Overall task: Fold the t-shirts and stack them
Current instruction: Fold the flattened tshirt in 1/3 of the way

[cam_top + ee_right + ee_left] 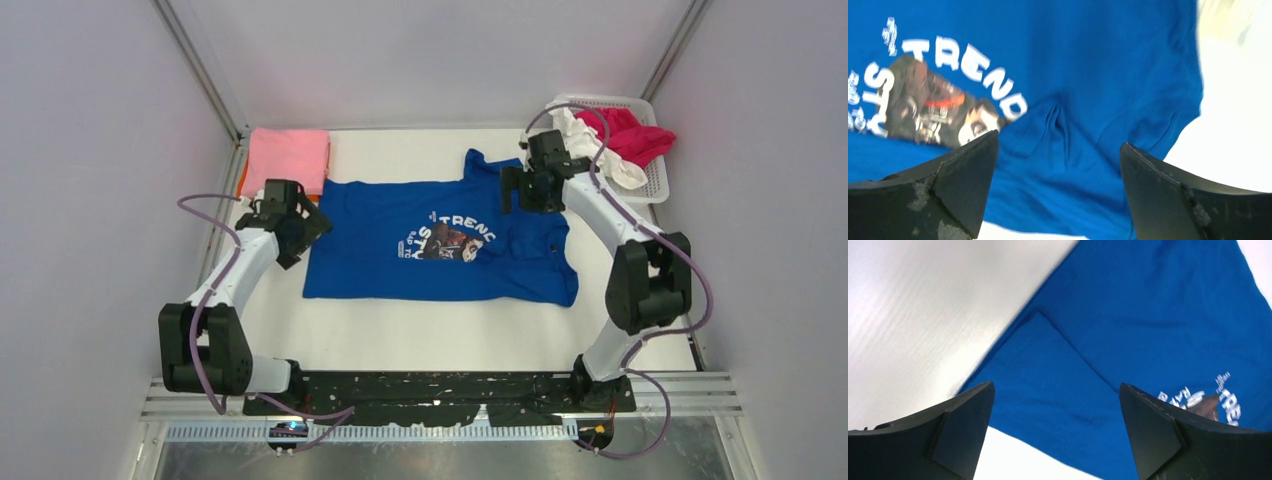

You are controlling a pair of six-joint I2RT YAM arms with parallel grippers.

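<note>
- Working on the blue t-shirt (400, 265), spread flat mid-surface (420, 335).
- Left end effector (1055, 405) and right end effector (1058, 160) both open, empty, at its left and right ends.
- Pinch matching edges; fold evenly, avoiding wrinkles.

White table (400, 335) with spread blue t-shirt (380, 250), folded pink t-shirt (288, 158), mesh basket (655, 178)
</note>
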